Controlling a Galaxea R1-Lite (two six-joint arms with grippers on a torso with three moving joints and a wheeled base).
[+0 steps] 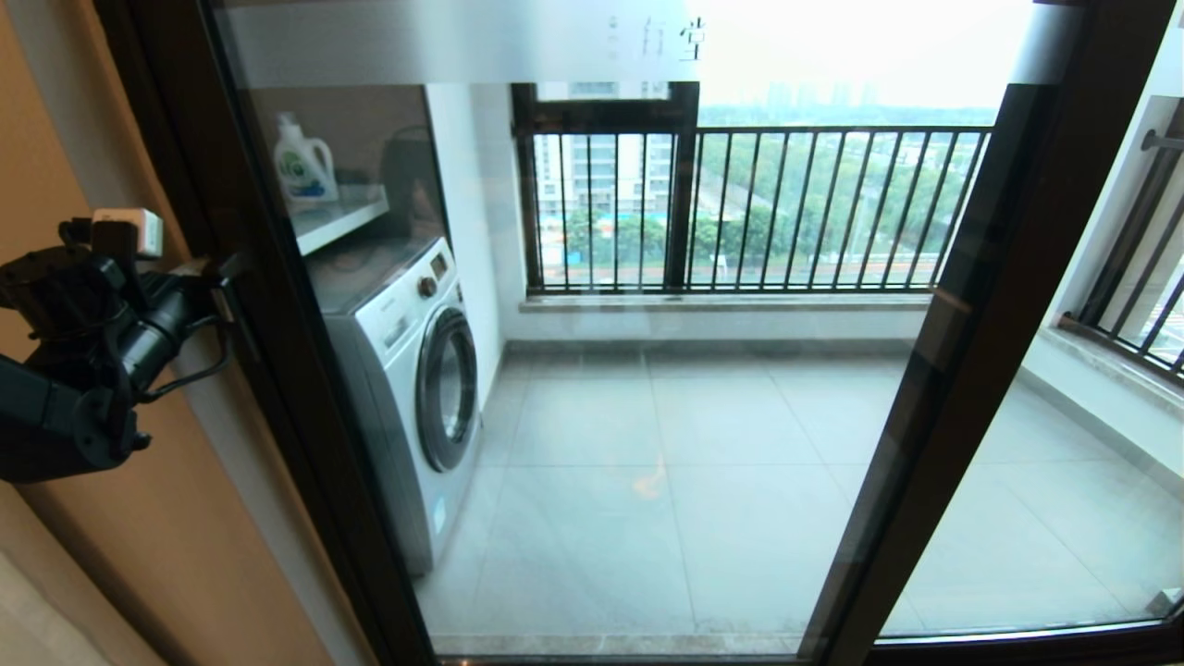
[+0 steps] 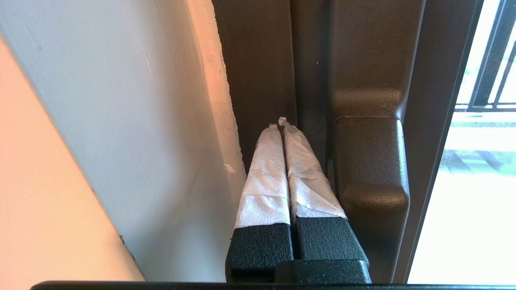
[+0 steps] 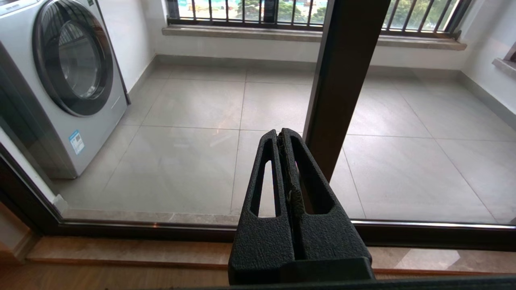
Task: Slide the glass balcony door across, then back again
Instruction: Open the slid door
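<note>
The glass balcony door [image 1: 305,398] fills the head view, with a dark brown frame and a frosted top band [image 1: 462,42] bearing characters. Its left stile stands against the peach wall. My left gripper [image 1: 222,277] is at that stile, shut, with nothing between its fingers. In the left wrist view its white-taped fingertips [image 2: 282,125] press into the dark groove of the frame, right beside the door's bar handle [image 2: 371,181], on the wall side. My right gripper [image 3: 280,135] hangs low in front of the glass, shut and empty, and is out of the head view.
Behind the glass stand a washing machine [image 1: 416,370], a shelf with a detergent bottle [image 1: 303,166] and a window with black railing bars [image 1: 758,208]. A second dark upright frame [image 1: 971,324] crosses on the right. The peach wall [image 1: 139,555] lies close to my left arm.
</note>
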